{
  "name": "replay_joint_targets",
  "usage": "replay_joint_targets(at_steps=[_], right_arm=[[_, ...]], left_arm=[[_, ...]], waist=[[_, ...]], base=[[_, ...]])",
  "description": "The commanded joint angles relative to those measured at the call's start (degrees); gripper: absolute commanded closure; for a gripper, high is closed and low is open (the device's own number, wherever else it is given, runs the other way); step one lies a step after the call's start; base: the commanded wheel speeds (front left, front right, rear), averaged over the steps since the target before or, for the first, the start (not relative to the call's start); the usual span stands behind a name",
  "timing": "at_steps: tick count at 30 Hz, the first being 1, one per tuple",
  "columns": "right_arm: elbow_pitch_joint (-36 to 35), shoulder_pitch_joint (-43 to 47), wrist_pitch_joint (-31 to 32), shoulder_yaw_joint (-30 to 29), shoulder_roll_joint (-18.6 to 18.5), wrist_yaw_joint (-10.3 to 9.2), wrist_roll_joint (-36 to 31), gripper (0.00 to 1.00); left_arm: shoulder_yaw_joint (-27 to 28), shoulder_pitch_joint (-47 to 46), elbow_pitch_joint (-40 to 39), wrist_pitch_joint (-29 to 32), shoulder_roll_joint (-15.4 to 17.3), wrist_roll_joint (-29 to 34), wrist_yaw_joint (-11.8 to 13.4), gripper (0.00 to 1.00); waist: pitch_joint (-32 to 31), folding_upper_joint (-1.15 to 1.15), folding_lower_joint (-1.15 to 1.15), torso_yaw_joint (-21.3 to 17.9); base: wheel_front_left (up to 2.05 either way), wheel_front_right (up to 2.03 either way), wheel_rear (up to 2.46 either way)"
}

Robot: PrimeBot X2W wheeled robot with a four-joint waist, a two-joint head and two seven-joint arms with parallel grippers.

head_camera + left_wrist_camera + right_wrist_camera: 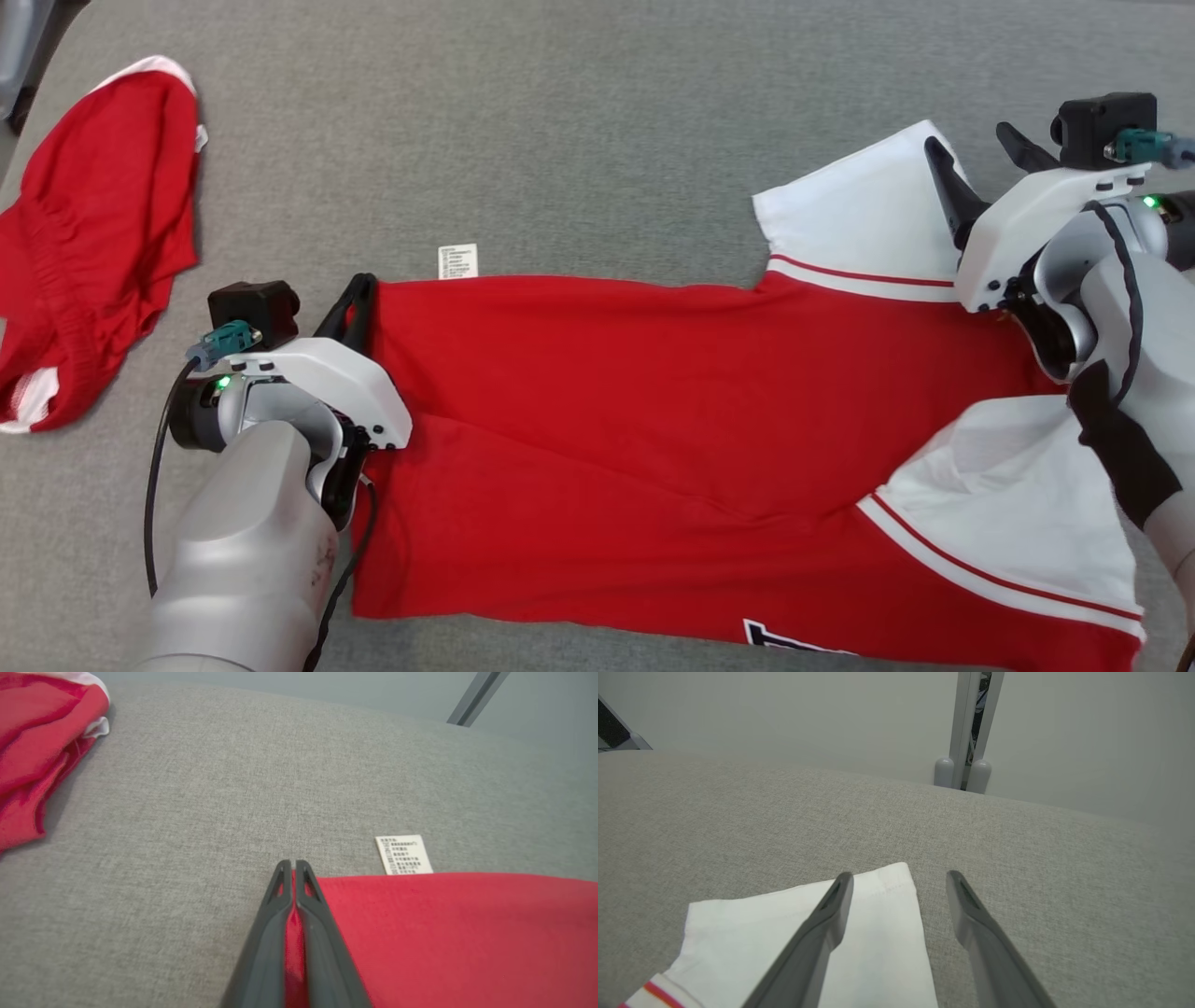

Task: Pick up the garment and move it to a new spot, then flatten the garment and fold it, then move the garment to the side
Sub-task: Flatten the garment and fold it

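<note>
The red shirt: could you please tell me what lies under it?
The red shirt lies on the grey surface; a white label pokes out at its far edge. Anything else beneath is covered.

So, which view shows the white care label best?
The left wrist view: the care label is close, print lines visible. The head view shows it small. The right wrist view faces the sleeve.

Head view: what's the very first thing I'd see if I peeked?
A big red and white shirt spread across the grey surface. The left fingers pinch its red edge at the left, while the right fingers hang open at a white sleeve's edge. Another red garment lies crumpled far left.
</note>
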Motion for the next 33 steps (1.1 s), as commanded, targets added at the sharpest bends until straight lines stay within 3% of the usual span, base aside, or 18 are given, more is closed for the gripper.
replay_joint_targets(at_steps=[1,6,7,8,9,10,19,28,33], right_arm=[[1.9,-1.7,1.1,0.4,-0.5,-0.02,-0.3,0.0],[7.2,-4.7,3.7,2.1,-0.6,-0.02,-2.0,0.0],[7.9,-5.2,4.1,2.3,-0.5,-0.02,-1.9,0.17],[8.4,-5.5,4.8,2.7,-0.3,-0.02,-1.9,0.57],[8.7,-6.0,4.8,3.1,-0.3,-0.02,-2.0,0.89],[8.9,-6.1,4.6,3.1,-0.3,-0.02,-1.5,1.0],[12.1,-9.2,-3.6,1.2,-2.9,-0.02,-2.0,1.0],[13.6,-12.6,-8.8,-1.5,-3.1,-0.02,-4.0,1.0],[10.7,-8.8,-9.6,-2.0,-1.9,-0.02,-3.9,1.0]], left_arm=[[-1.0,-1.0,-0.7,-0.3,0.4,-1.3,-0.3,1.0],[-6.2,-0.1,-2.7,-0.4,0.3,-6.1,-0.7,1.0],[-7.2,-0.1,-3.1,-0.4,0.3,-6.9,-0.7,1.0],[-8.1,-0.1,-3.4,-0.5,0.3,-7.6,-0.7,1.0],[-8.9,-0.2,-3.5,-0.5,0.3,-8.4,-0.5,1.0],[-9.6,-0.4,-3.7,-0.5,0.2,-9.0,-0.1,1.0],[-11.9,-2.5,-5.9,-0.6,0.3,-10.6,2.7,1.0],[-8.9,-3.6,-10.5,-0.6,1.5,-7.5,4.7,1.0],[-6.9,-0.9,-13.5,-0.6,2.0,-5.1,4.3,1.0]], waist=[[1.2,0.0,0.0,1.7],[2.3,0.0,0.0,3.4],[2.5,0.0,0.0,3.6],[2.5,0.0,0.0,3.7],[2.6,0.0,0.0,3.7],[2.7,0.0,0.0,3.7],[2.7,0.0,0.0,3.2],[2.1,0.0,0.0,0.9],[-0.4,0.0,0.0,-0.9]], base=[[0.0,0.0,0.0],[0.0,0.0,0.0],[0.0,0.0,0.0],[0.0,0.0,0.0],[0.0,0.0,0.0],[0.0,0.0,0.0],[0.0,0.0,0.0],[0.0,0.0,0.0],[0.0,0.0,0.0]])
